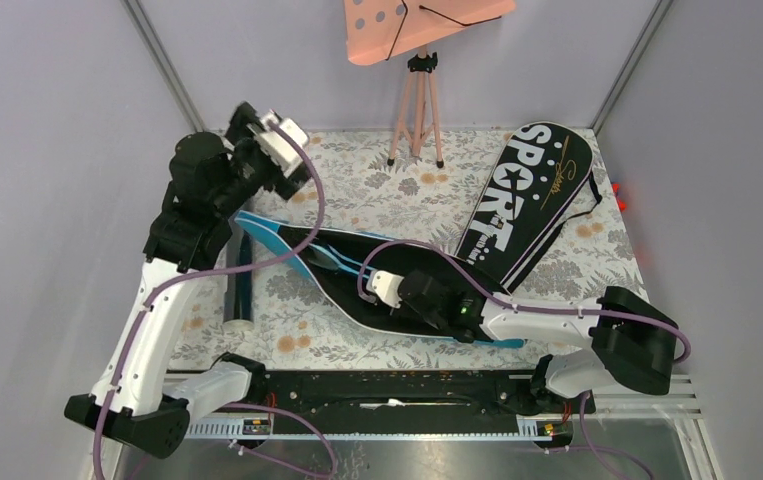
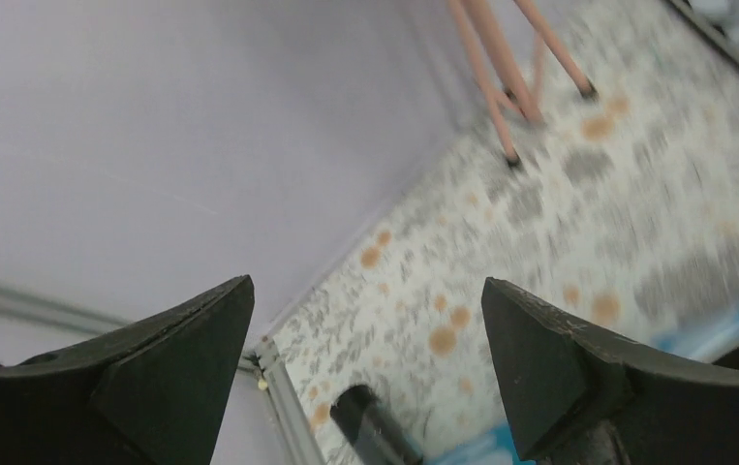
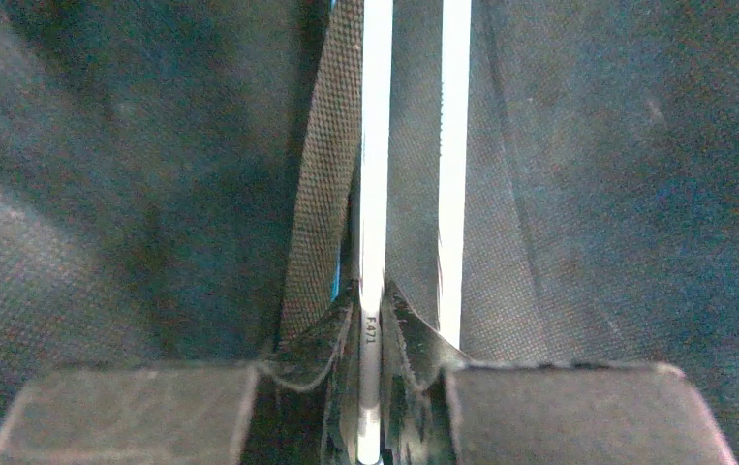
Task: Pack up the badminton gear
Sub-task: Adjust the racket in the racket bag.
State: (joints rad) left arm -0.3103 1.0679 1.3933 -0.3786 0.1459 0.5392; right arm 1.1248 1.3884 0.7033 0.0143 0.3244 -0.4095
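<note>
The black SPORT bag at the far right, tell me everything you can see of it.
The black SPORT bag is a racket-shaped cover, fabric by its look, with white SPORT lettering, white dots, gold script and a thin black strap along its right edge. It lies flat on the flowered cloth, slanted: wide end toward the far right corner, narrow end by the other bag in the middle; whether they touch is unclear.

left arm (image 1: 147, 330): reared up, wrist high at far left | left tool (image 2: 365, 295): jaws spread wide | right arm (image 1: 547, 322): stretched low toward centre | right tool (image 3: 370, 325): jaws nearly together, pinching a thin white shaft (image 3: 376, 174)
</note>
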